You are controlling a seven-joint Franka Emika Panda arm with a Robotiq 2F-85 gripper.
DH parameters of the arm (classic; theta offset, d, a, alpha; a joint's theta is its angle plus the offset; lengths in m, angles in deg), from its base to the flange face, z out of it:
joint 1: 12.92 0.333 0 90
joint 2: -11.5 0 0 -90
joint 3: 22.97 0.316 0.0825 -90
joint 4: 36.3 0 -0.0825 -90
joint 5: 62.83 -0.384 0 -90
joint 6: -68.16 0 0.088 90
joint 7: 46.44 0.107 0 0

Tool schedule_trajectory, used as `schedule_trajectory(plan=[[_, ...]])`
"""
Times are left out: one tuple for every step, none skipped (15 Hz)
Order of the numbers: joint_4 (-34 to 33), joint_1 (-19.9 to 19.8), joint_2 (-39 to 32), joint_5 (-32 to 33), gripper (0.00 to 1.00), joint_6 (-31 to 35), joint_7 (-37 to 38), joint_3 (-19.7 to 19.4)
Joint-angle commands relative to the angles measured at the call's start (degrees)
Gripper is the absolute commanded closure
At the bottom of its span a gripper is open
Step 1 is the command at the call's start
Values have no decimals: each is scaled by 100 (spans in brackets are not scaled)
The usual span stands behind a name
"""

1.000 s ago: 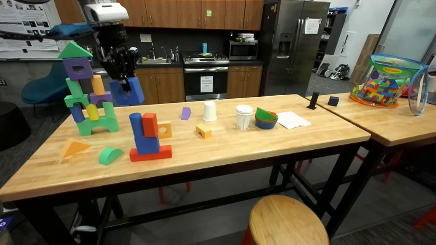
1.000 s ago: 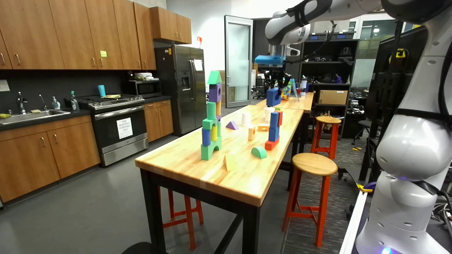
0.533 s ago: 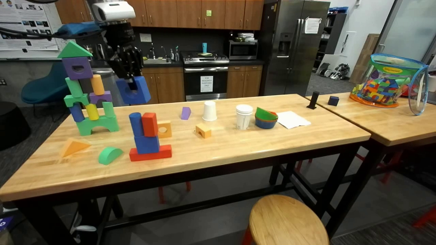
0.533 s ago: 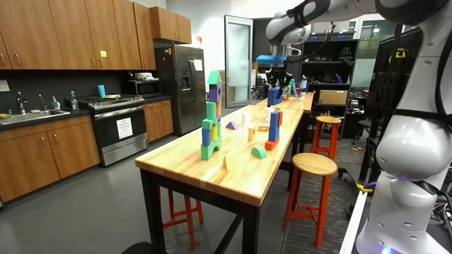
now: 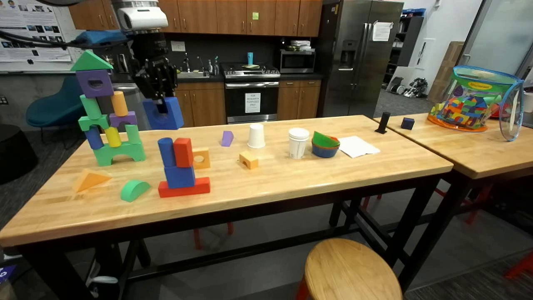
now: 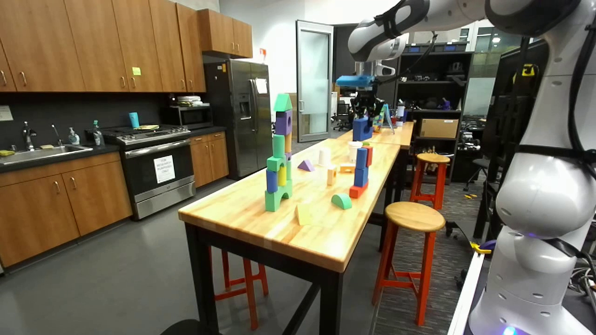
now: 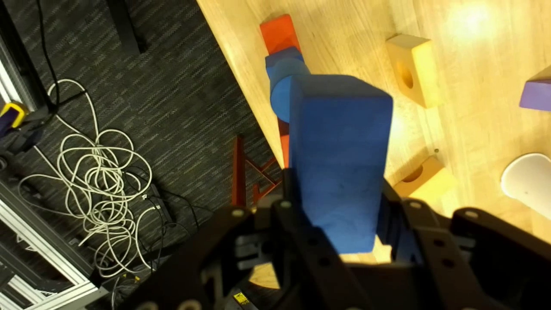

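Note:
My gripper (image 5: pixel 161 105) is shut on a blue block (image 5: pixel 170 118) with a hole through it. In the wrist view the block (image 7: pixel 344 142) fills the space between the two fingers. It hangs above a small stack: a red plank (image 5: pixel 184 189), a blue block (image 5: pixel 180 178), and on top a blue cylinder (image 5: pixel 167 152) beside an upright red block (image 5: pixel 183 152). Both exterior views show a gap between the held block and the stack. In the wrist view the cylinder (image 7: pixel 282 97) is partly hidden behind the held block.
A taller tower with a purple block (image 5: pixel 95 83) stands left on the table (image 5: pixel 266 187). Around the stack lie a green half-round (image 5: pixel 134 191), an orange triangle (image 5: pixel 92 181) and yellow-orange blocks (image 5: pixel 249 160). Further along are white cups (image 5: pixel 298 143) and bowls (image 5: pixel 325 150).
The gripper with the blue block has shifted right in an exterior view, then sunk slightly, and the block hangs a little straighter. The stack and tower have not moved.

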Motion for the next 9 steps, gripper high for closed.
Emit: schedule_trajectory(plan=[[-241, 4, -161, -192, 85, -208, 66, -51], [-243, 5, -173, -232, 85, -196, 38, -58], [-249, 7, -188, -261, 85, -189, 35, -61], [-255, 8, -200, -284, 85, -183, 3, -65], [-263, 7, -210, -299, 85, -183, -25, -69], [-272, 8, -219, -309, 85, -185, -69, -69], [-271, 11, -223, -283, 85, -168, -50, -67], [-275, 13, -226, -257, 85, -178, -64, -64], [-276, 15, -227, -229, 85, -182, -91, -63]])
